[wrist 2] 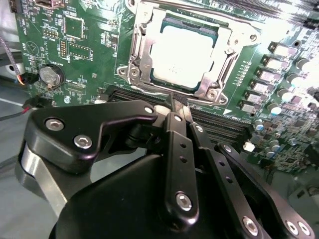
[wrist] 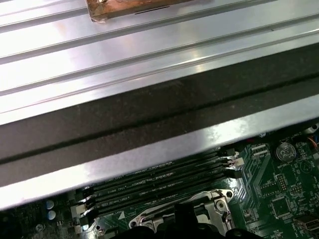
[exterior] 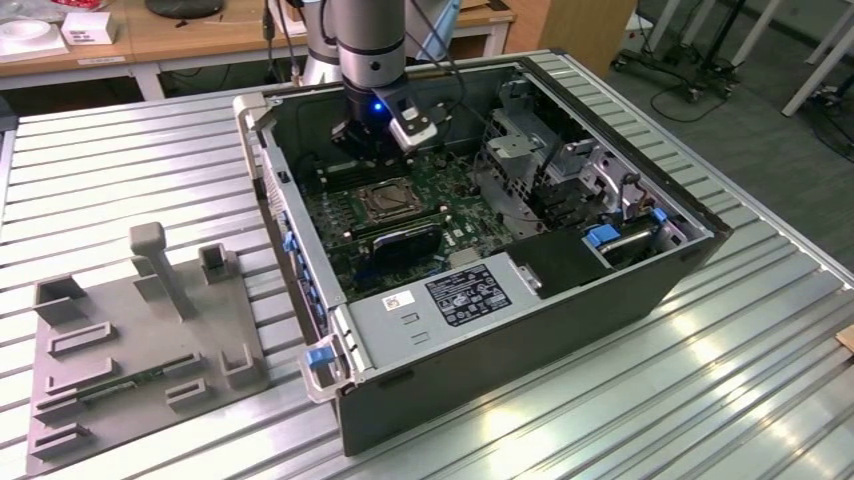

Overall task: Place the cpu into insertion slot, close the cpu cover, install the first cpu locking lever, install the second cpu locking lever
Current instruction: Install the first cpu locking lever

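The cpu (wrist 2: 187,50) is a pale silvery square lying flat in the insertion slot (exterior: 387,200) on the green motherboard inside the open computer case. The cpu cover (wrist 2: 225,62), a silvery frame, lies down around it, and a thin metal lever rod (wrist 2: 189,4) runs along the socket's far edge. My gripper (wrist 2: 176,101) hangs just above the board beside the socket, over the memory slots. Its black fingers (wrist 2: 177,149) are shut together with nothing between them. In the exterior view the gripper (exterior: 363,150) sits just behind the socket. Its dark tip (wrist: 184,219) shows in the first wrist view.
Long black memory slots (wrist: 159,181) run beside the socket. A coin battery (wrist 2: 50,75) sits on the board. The case wall (wrist: 149,114) and a drive cage (exterior: 534,170) hem in the arm. A grey fixture plate (exterior: 134,340) lies on the slatted table at the exterior view's left.
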Controlling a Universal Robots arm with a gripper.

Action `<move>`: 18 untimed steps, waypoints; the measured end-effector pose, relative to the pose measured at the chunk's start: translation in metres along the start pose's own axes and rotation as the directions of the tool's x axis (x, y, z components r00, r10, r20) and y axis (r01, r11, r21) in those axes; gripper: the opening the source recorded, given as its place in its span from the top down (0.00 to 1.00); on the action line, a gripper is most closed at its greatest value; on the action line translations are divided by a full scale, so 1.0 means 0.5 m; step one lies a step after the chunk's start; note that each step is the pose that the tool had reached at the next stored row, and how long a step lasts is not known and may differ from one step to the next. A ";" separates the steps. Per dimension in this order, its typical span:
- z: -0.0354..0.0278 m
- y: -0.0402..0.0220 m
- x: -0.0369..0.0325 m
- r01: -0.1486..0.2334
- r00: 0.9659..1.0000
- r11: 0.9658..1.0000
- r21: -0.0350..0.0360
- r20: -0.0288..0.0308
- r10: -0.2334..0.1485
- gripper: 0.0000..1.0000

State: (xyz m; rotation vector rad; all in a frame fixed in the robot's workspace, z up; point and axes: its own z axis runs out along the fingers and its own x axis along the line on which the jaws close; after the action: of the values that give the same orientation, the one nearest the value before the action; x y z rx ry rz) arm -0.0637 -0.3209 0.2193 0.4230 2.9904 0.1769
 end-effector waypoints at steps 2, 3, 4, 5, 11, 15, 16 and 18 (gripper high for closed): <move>0.000 0.000 0.000 0.010 1.000 1.000 0.011 -0.008 -0.010 0.89; 0.000 0.000 0.000 0.012 1.000 1.000 0.014 -0.009 -0.012 0.89; 0.000 0.000 0.000 0.012 1.000 1.000 0.014 -0.009 -0.012 0.89; 0.000 0.000 0.000 0.012 1.000 1.000 0.014 -0.009 -0.012 0.89; 0.000 0.000 0.000 0.015 1.000 1.000 0.013 -0.010 -0.015 0.89; 0.000 0.000 0.000 0.028 1.000 1.000 0.012 -0.011 -0.028 0.89; 0.000 0.000 0.000 0.029 1.000 1.000 0.012 -0.011 -0.029 0.89; 0.000 0.000 0.000 0.030 1.000 0.999 0.012 -0.011 -0.029 0.89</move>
State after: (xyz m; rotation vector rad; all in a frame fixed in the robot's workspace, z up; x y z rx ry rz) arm -0.0637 -0.3209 0.2191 0.3801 3.0084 0.1591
